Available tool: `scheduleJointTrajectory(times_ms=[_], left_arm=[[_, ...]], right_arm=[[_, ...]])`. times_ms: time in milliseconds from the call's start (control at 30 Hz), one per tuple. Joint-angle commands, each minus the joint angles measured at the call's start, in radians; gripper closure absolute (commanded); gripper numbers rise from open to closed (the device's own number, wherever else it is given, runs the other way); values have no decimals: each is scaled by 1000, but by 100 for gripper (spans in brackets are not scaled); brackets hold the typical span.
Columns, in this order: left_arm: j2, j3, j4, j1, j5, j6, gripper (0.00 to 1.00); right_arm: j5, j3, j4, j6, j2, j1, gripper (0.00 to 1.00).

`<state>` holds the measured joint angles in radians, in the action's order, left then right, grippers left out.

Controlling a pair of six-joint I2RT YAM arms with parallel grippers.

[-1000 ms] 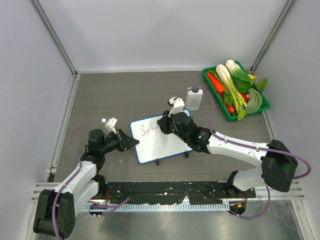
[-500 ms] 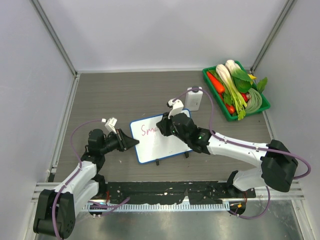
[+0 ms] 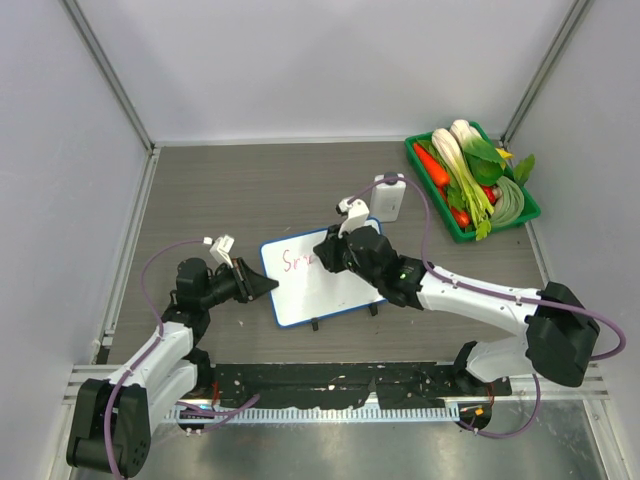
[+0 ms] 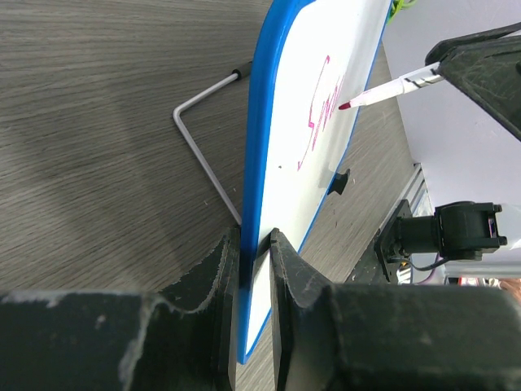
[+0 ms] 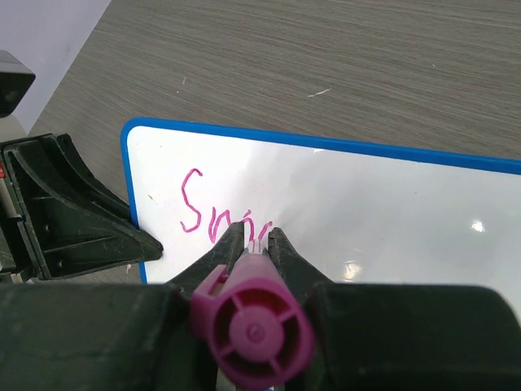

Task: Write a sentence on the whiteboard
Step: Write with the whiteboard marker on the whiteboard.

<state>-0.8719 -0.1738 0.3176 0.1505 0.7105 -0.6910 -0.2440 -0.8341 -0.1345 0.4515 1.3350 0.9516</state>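
Since a moment ago I see almost no change in the top view. The pink writing [image 3: 297,261] looks about the same, and my right arm has shifted only a tiny bit. My left arm has stayed where it was.

My left arm lies low at the lower left of the top view, bent at the elbow and reaching toward the middle. The left gripper [image 4: 254,240] pinches the blue edge of the whiteboard [image 3: 320,285], one finger on each side.

My right arm comes in from the lower right and stretches across to the middle. The right gripper [image 5: 251,236] is squeezed tight around a marker [image 5: 252,326]. In the left wrist view the marker's pink tip sits right by the letters; I cannot tell if it touches.

The whiteboard stands tilted on the table [image 3: 250,190], in the middle of the top view. The writing is in its upper left corner.

A white bottle [image 3: 389,197] stands just behind the board. A green tray [image 3: 530,208] of vegetables sits at the upper right
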Motion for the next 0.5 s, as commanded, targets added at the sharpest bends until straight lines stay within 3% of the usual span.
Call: scheduleJointTrajectory(times_ms=[0,467], left_arm=[[7,-3,28,0,-13,16,100],[8,-3,29,0,-9,16,100]], right_arm=[[-3,-39,-56,15,-56,-4,99],[-86,-79,-48,15,9,-16,99]])
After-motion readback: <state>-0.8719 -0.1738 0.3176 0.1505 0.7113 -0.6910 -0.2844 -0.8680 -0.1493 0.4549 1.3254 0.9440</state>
